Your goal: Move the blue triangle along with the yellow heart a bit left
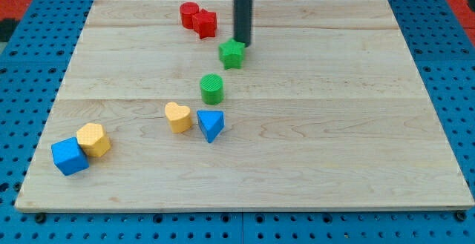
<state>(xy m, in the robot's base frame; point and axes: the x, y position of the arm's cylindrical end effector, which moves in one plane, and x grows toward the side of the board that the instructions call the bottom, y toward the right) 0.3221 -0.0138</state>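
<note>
The blue triangle (211, 124) lies near the board's middle, a little toward the view's bottom. The yellow heart (177, 116) sits just to its left, close but with a small gap. My tip (242, 44) is at the view's top centre, touching or just behind the upper right of the green star (232, 53). It is far above the blue triangle and the yellow heart.
A green cylinder (211, 88) stands between the star and the triangle. A red cylinder (189, 14) and a red star-like block (205, 24) touch at the top. A yellow hexagon (93, 139) and a blue cube (69, 156) touch at bottom left. The wooden board (356, 125) lies on blue pegboard.
</note>
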